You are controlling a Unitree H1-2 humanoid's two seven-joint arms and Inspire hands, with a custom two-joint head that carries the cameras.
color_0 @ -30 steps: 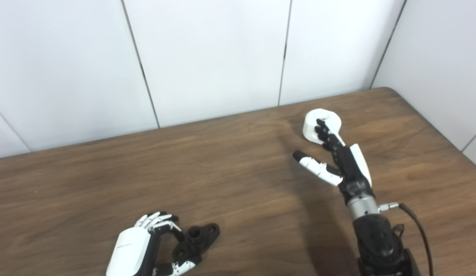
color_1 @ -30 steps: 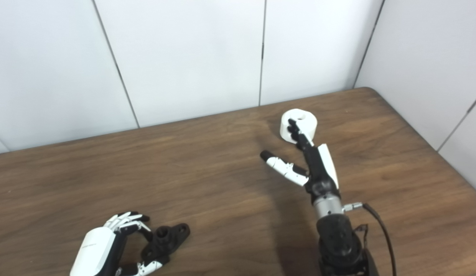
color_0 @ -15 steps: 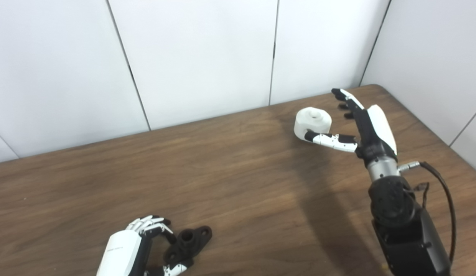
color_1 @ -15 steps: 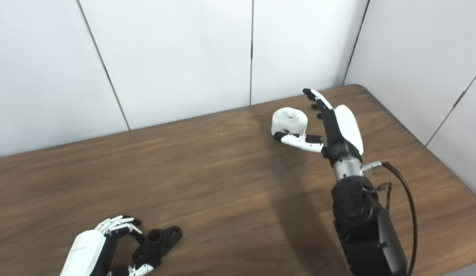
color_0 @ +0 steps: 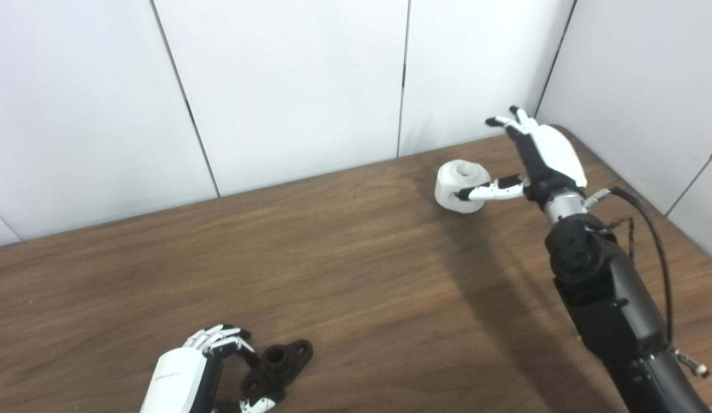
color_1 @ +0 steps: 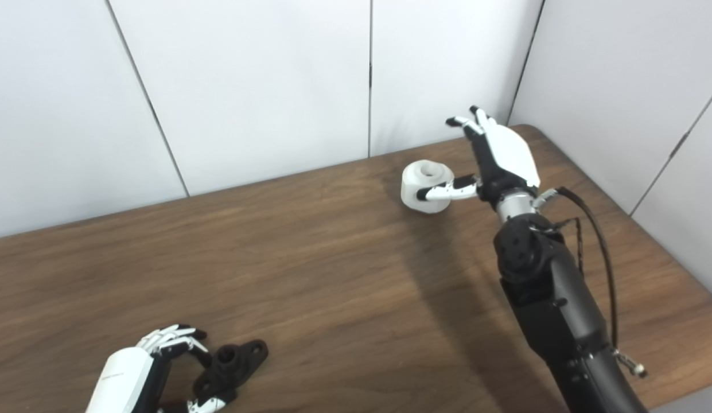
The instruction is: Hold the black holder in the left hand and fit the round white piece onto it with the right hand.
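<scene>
The black holder (color_0: 280,362) lies on the wooden table (color_0: 344,287) near the front left edge. My left hand (color_0: 186,376) curls around its near end, fingers above it and thumb below. The round white piece (color_0: 458,176), a short cylinder with a hole in its top, stands at the far right of the table. My right hand (color_0: 536,155) is open just to the right of it. Its thumb lies across the piece's front side, and its fingers (color_1: 467,121) stretch up and past the piece without closing.
White wall panels (color_0: 287,86) rise right behind the table's far edge and along its right side. A black cable (color_0: 654,241) loops off my right forearm. The table's right corner (color_1: 533,132) is close behind my right hand.
My right hand went from in front of the white piece to its right side, thumb now across its front. The left hand and holder kept their pose. The camera view shifted.
</scene>
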